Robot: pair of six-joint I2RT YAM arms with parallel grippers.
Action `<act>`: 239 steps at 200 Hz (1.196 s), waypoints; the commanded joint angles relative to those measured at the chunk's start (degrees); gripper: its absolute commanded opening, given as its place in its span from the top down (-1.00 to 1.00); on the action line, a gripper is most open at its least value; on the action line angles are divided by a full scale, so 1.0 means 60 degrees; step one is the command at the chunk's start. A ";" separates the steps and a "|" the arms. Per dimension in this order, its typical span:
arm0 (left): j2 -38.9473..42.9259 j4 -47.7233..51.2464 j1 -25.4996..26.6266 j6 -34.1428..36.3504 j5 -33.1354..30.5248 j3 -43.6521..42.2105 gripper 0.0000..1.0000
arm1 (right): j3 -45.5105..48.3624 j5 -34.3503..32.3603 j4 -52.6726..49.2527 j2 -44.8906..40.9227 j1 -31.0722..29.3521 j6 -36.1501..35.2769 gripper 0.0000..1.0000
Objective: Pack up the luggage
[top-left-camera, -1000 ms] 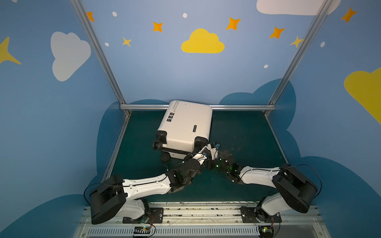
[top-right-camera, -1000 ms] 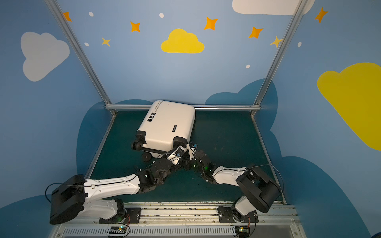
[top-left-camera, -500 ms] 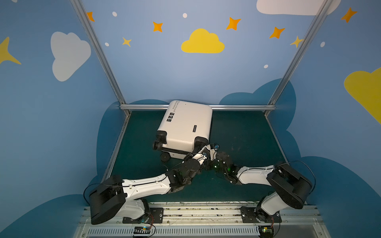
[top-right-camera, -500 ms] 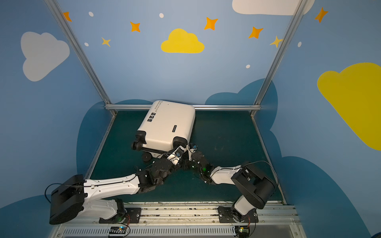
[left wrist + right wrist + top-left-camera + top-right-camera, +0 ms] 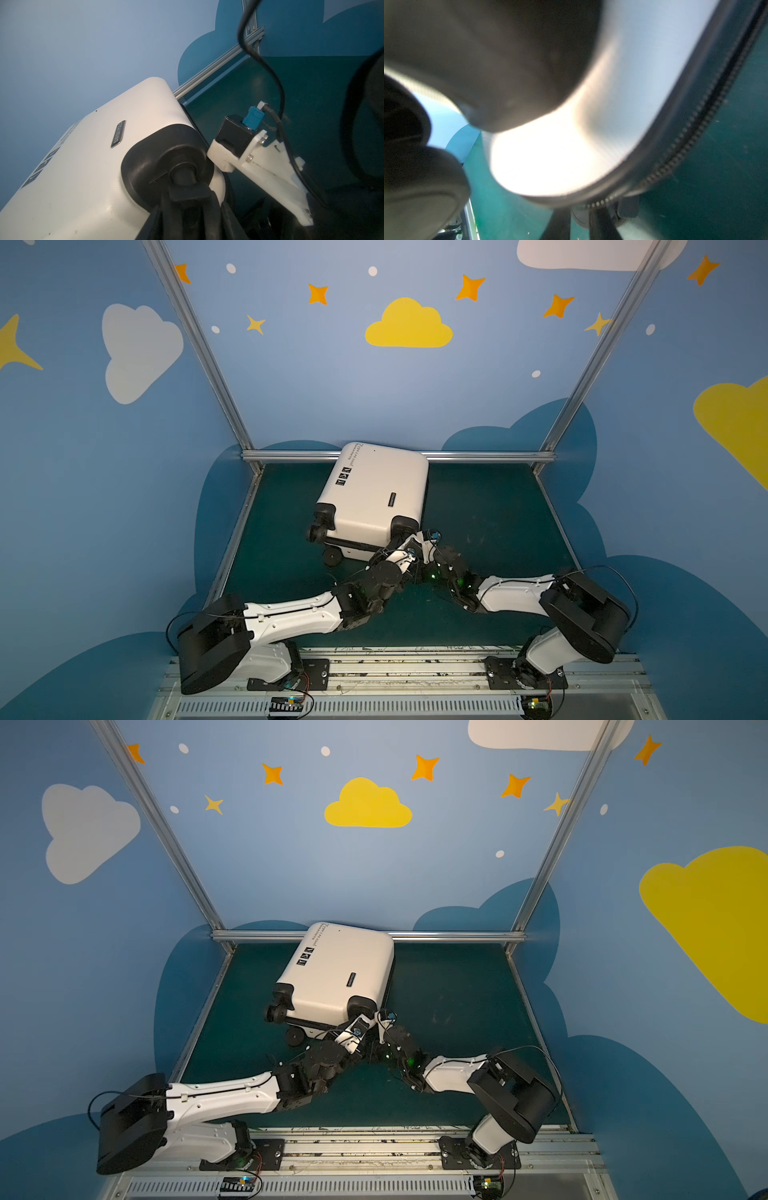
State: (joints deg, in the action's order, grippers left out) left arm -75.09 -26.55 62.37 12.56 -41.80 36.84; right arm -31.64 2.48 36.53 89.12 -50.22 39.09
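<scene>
The cream-white luggage [image 5: 374, 493] [image 5: 336, 973] lies closed on the green floor, its black wheels toward the arms. My left gripper [image 5: 402, 538] [image 5: 360, 1020] is at its near right corner. In the left wrist view the jaws [image 5: 187, 199] stand either side of the black wheel [image 5: 182, 178] under the shell [image 5: 83, 166], shut on it. My right gripper [image 5: 419, 534] [image 5: 380, 1013] meets the same corner from the right. In the blurred right wrist view its fingers [image 5: 579, 216] sit close together at the zipper band [image 5: 691, 133], a grey rounded piece between them. Whether they grip it is unclear.
An aluminium rail [image 5: 478, 456] runs along the back of the floor just behind the luggage, and another [image 5: 237, 531] along the left side. Blue walls close in three sides. The two wrists cross close together over the green mat [image 5: 498, 510].
The right arm's elbow has swung left and its gripper has pressed in closer to the luggage corner, jaws narrowing. The left arm and the luggage have stayed put.
</scene>
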 commanded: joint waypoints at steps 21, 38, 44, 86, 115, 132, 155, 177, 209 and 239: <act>0.0459 -0.0482 0.0188 -0.0042 0.0875 -0.0024 0.95 | -0.0339 -0.0077 0.0328 -0.0121 -0.0123 -0.0023 0.85; 0.0456 -0.0487 0.0185 -0.0027 0.0859 -0.0032 0.94 | -0.0281 -0.0083 0.0275 -0.0320 -0.0198 -0.0079 0.72; 0.0459 -0.0500 0.0196 -0.0027 0.0859 -0.0043 0.95 | -0.0249 -0.0091 0.0274 -0.0396 -0.0233 -0.0084 0.71; 0.0441 -0.0557 0.0196 -0.0071 0.0857 -0.0090 0.95 | -0.0391 -0.0338 0.0002 -0.0519 -0.0346 -0.0201 0.71; 0.0458 -0.0542 0.0188 -0.0086 0.0851 -0.0092 0.95 | -0.0528 -0.0305 0.0018 -0.0196 -0.0347 -0.0130 0.66; 0.0479 -0.0514 0.0189 -0.0115 0.0857 -0.0108 0.95 | -0.0492 -0.0303 0.0085 -0.0090 -0.0361 -0.0071 0.53; 0.0500 -0.0544 0.0189 -0.0115 0.0859 -0.0145 0.95 | -0.0434 -0.0433 0.0121 -0.0008 -0.0368 0.0002 0.48; 0.0485 -0.0549 0.0196 -0.0129 0.0859 -0.0152 0.95 | -0.0462 -0.0558 0.0153 0.0129 -0.0361 0.0060 0.52; 0.0486 -0.0595 0.0192 -0.0159 0.0859 -0.0193 0.95 | -0.0594 -0.0622 0.0217 0.0366 -0.0362 0.0148 0.64; 0.0490 -0.0598 0.0196 -0.0167 0.0859 -0.0207 0.95 | -0.0653 -0.0503 0.0256 0.0305 -0.0374 0.0127 0.68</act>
State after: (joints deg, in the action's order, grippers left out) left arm -74.13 -26.98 62.35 11.99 -42.06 35.77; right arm -32.60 -1.06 35.81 90.52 -52.03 40.29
